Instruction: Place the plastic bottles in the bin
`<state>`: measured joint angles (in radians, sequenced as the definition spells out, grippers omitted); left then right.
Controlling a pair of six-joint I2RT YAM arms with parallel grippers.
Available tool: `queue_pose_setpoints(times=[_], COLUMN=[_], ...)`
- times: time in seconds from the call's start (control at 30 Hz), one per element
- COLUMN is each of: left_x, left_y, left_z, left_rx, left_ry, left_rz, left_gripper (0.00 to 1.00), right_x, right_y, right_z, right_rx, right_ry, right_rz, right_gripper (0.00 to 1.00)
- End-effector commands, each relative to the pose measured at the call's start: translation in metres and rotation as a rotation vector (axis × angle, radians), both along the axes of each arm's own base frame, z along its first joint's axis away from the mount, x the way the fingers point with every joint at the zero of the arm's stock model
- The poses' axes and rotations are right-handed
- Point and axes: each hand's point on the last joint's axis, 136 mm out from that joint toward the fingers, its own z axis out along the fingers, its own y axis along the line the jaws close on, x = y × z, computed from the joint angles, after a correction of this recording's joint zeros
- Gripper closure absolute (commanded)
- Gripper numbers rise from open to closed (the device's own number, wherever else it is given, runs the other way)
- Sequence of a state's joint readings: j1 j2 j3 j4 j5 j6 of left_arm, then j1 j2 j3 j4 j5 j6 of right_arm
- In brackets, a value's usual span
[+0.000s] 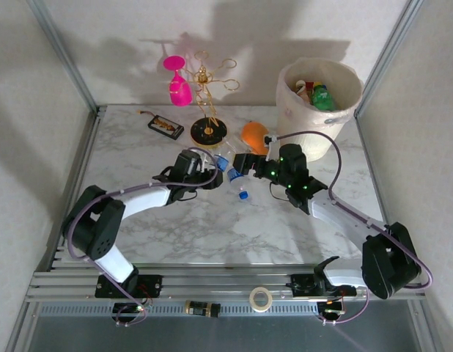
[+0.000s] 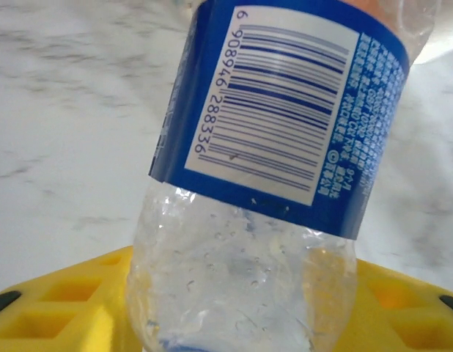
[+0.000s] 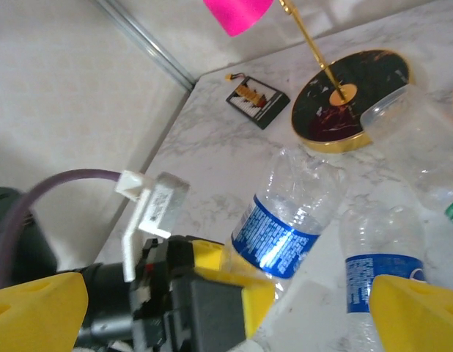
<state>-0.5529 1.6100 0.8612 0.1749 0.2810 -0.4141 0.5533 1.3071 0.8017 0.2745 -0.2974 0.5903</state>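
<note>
My left gripper (image 1: 207,174) is shut on the upper end of a clear plastic bottle (image 2: 285,110) with a blue label. Its yellow fingers (image 2: 58,301) press on both sides of it. In the top view that bottle (image 1: 219,164) lies at mid-table, blue cap toward the front. A second clear blue-labelled bottle (image 1: 238,185) lies just to its right, also seen in the right wrist view (image 3: 380,271). My right gripper (image 1: 243,166) hangs open right behind both bottles, nothing between its fingers (image 3: 36,308). The cream-white bin (image 1: 344,81) stands at the back right with several bottles (image 1: 322,97) inside.
An orange fish toy (image 1: 253,133) lies between the bottles and the bin. A gold wire rack (image 1: 208,130) with a pink glass (image 1: 179,84) stands at the back centre. A flat black device (image 1: 166,126) lies to its left. Metal frame posts stand at both back corners.
</note>
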Motion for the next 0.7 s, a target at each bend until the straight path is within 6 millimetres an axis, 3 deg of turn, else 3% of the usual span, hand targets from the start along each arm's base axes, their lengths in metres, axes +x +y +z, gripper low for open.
queue_pose_setpoints(times=[0.0,0.23,0.43,0.53,0.67], left_x=[-0.007,-0.032,-0.049,-0.056,-0.059], left_y=[-0.018,-0.032,-0.051,-0.058,-0.060], left_z=[0.042,0.091,0.094,0.092,0.095], left_rx=[-0.115,-0.207,-0.207,-0.193,-0.187], left_ry=[-0.106,-0.278,-0.298,-0.307,-0.322], left_rz=[-0.016,-0.060,-0.130,-0.155,-0.156], left_gripper=[0.57,0.56,0.56,0.56,0.55], right_x=[0.000,0.000,-0.005,-0.005,-0.004], right_y=[0.014,0.019,0.025,0.027,0.025], right_z=[0.014,0.012,0.019,0.018,0.017], right_rx=[0.072,0.130,0.183,0.185,0.184], right_ry=[-0.015,0.007,0.007,0.012,0.011], right_rz=[0.043,0.054,0.099,0.107,0.093], right_gripper=[0.01,0.01,0.06,0.16,0.36])
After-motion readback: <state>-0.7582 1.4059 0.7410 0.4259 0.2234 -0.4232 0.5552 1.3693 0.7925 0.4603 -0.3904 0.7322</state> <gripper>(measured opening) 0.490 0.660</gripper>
